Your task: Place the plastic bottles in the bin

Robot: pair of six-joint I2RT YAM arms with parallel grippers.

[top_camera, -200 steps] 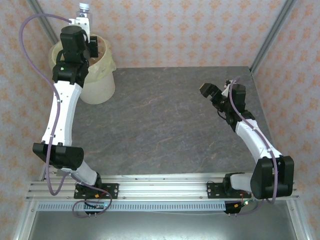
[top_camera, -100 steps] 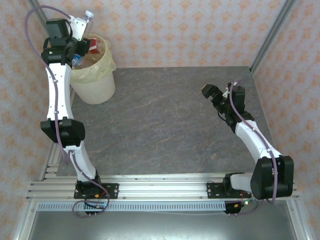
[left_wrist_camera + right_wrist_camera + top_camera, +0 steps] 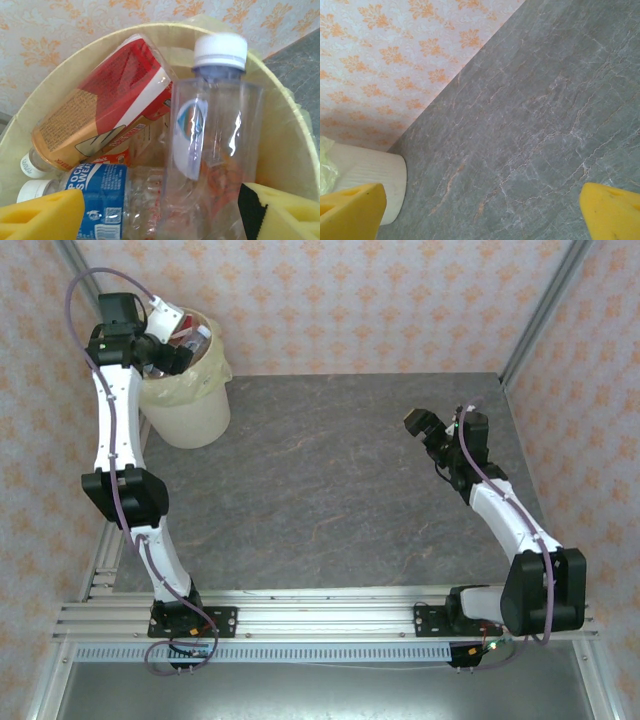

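My left gripper (image 3: 176, 332) hangs over the bin (image 3: 195, 405), a cream-white bucket lined with a pale yellow bag at the table's far left corner. In the left wrist view the left gripper (image 3: 160, 202) is open, yellow pads wide apart. A clear bottle with a white cap (image 3: 215, 125) stands loose between them inside the bin (image 3: 295, 150), apart from the left pad. Beside it lie a red-and-orange labelled bottle (image 3: 110, 105) and a blue-labelled bottle (image 3: 100, 200). My right gripper (image 3: 420, 425) hovers open over bare table (image 3: 530, 130), nothing between its pads.
The grey stone table (image 3: 340, 480) is walled by orange-patterned panels (image 3: 350, 300) at the back and sides. The bin's base (image 3: 370, 170) shows at the lower left of the right wrist view. Metal rails (image 3: 330, 610) run along the near edge.
The left gripper tipped down from above the bin to its mouth. The clear bottle it held up went into the bin and the jaws parted. The right arm stayed still.
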